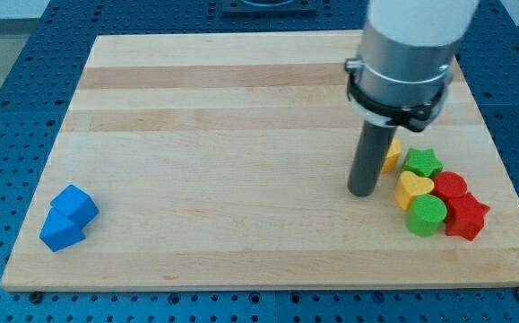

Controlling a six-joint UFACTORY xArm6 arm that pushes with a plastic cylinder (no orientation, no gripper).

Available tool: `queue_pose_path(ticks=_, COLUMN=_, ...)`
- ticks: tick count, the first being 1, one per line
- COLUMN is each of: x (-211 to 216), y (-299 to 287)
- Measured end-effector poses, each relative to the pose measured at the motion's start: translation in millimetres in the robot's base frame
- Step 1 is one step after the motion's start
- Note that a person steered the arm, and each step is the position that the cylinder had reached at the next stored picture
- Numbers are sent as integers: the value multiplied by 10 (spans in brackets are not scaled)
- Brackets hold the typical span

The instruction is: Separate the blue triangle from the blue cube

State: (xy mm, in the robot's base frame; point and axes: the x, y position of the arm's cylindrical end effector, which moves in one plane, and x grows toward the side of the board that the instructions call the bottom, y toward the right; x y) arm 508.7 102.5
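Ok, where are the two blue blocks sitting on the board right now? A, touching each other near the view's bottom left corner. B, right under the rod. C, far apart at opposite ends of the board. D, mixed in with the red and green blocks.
A: the blue cube and the blue triangle sit pressed together near the view's bottom left, while my tip is far off at the view's right beside the yellow heart.

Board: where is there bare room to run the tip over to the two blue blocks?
Free: the wide middle between my tip and the touching blue cube and blue triangle. Crowded: the view's right, where yellow heart, green star, green cylinder and red star cluster.
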Motion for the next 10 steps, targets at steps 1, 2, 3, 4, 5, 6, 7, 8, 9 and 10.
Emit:
queue_pose_path(ticks=1, x=-102, y=-56)
queue_pose_path(ticks=2, x=74, y=-601)
queue_pose_path(ticks=3, x=162, y=-1195)
queue_pose_path(ticks=4, x=106, y=-1754)
queue_pose_path(ticks=5, x=-110, y=-2198)
queue_pose_path(ticks=6, x=-204, y=-2798)
queue_pose_path(ticks=7, x=-261, y=-3387)
queue_pose_path(ticks=8, x=-268, y=-3972)
queue_pose_path(ticks=9, x=-242, y=-4069)
queue_pose_path(ticks=10, x=-173, y=-4067)
